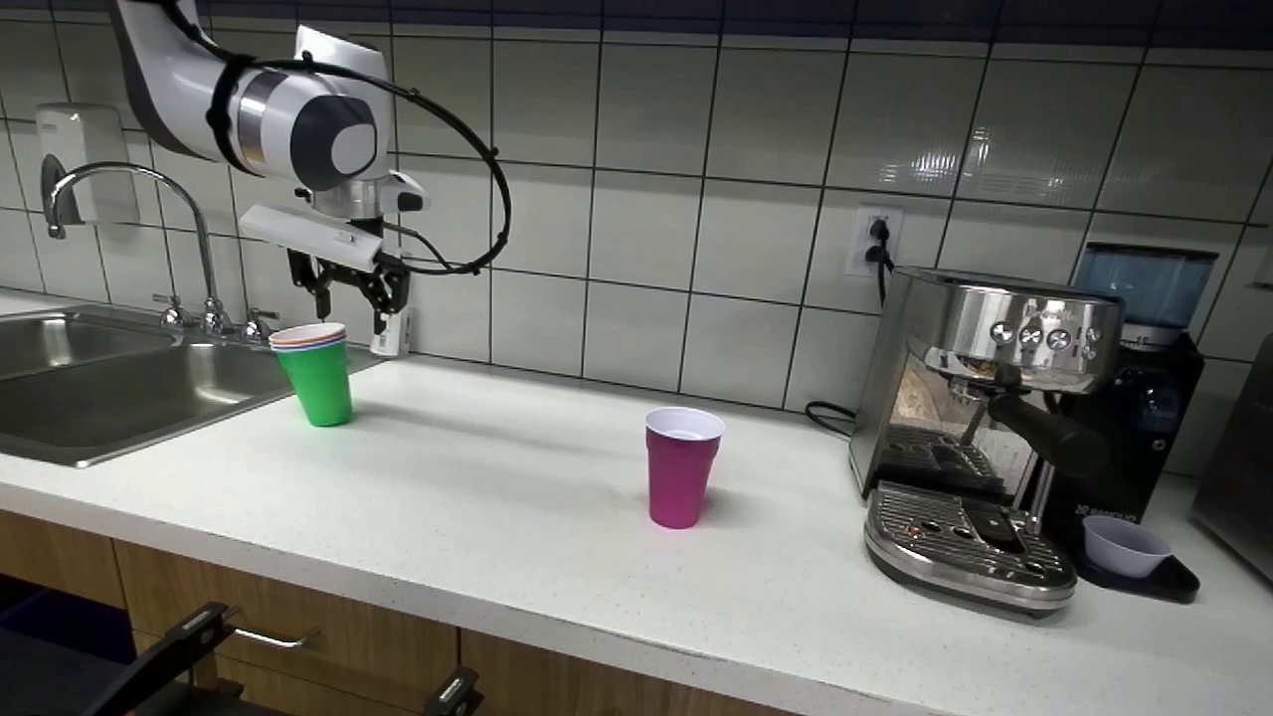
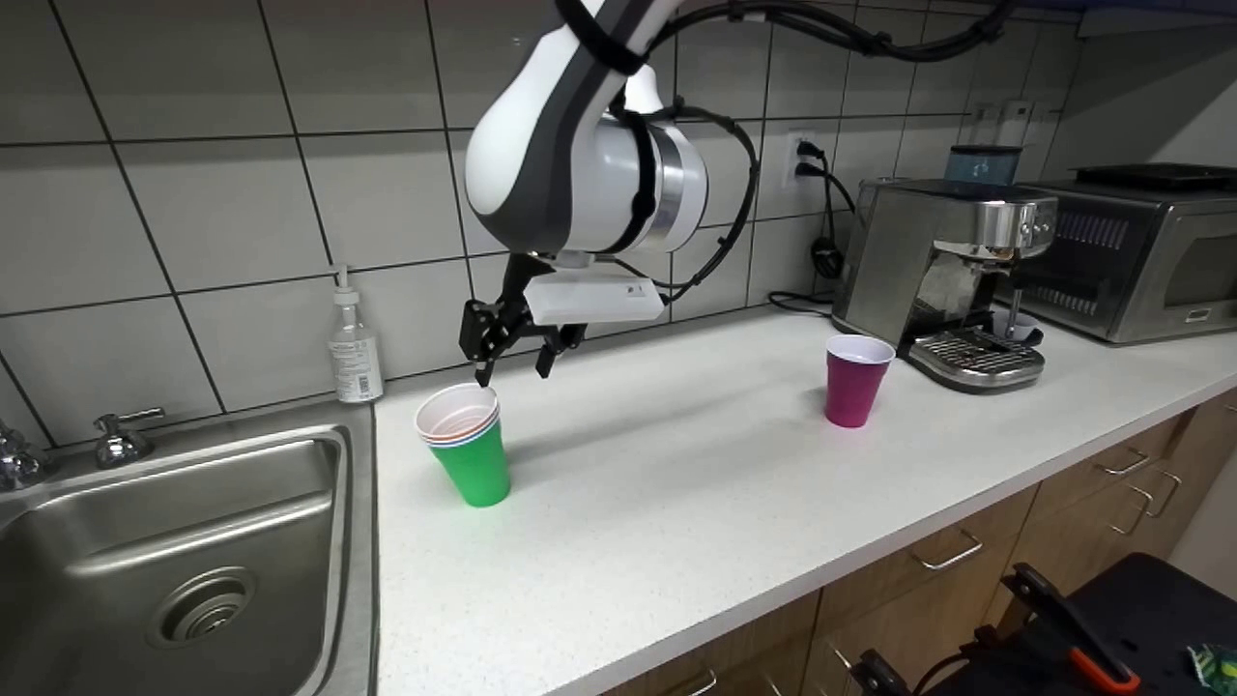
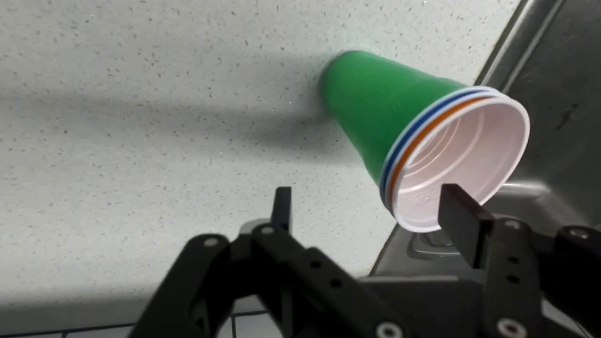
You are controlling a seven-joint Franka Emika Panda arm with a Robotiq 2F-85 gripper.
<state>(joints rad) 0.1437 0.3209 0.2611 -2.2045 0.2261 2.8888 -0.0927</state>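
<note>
My gripper [image 1: 352, 316] hangs open just above the counter's stack of nested cups, with nothing held between its fingers. The stack [image 1: 320, 383] has a green outer cup, with blue and orange rims showing inside it. In the wrist view the mouth of the stack [image 3: 375, 103] faces the camera, and the right-hand finger [image 3: 462, 220] overlaps it. The left-hand finger [image 3: 281, 209] is over bare counter. In an exterior view one fingertip [image 2: 484, 375] is close to the rim; contact cannot be told. A magenta cup [image 2: 854, 391] with a white inside stands apart, farther along the counter.
A steel sink [image 2: 359, 541] lies right beside the stack, with a faucet [image 1: 204, 239] behind it. A pump bottle [image 2: 356, 353] stands at the wall. Past the magenta cup are an espresso machine [image 1: 995, 328], a grinder [image 1: 1144, 398] and an oven [image 2: 1140, 256].
</note>
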